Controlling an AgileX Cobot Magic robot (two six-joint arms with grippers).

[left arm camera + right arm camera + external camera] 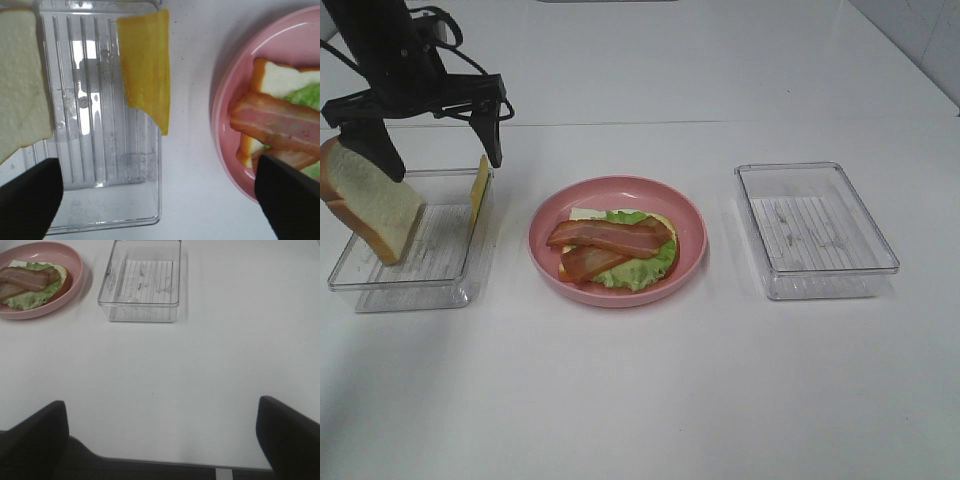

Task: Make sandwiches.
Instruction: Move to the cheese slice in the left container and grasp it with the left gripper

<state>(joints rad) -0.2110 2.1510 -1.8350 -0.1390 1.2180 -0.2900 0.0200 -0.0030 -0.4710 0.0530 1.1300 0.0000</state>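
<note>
White surface: left hand hangs spread, empty, over a clear tray whose walls prop the bread slice and cheese slice for easy grabbing, near the unfinished sandwich.

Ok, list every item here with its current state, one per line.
left gripper: jaws open wide, holding nothing.
right gripper: jaws open, empty.
loose bread slice: tilted, leaning in the left tray.
cheese: on edge against that tray's wall.
sandwich: unfinished on pink plate, bacon over lettuce, no top slice.
right tray: empty.
</note>
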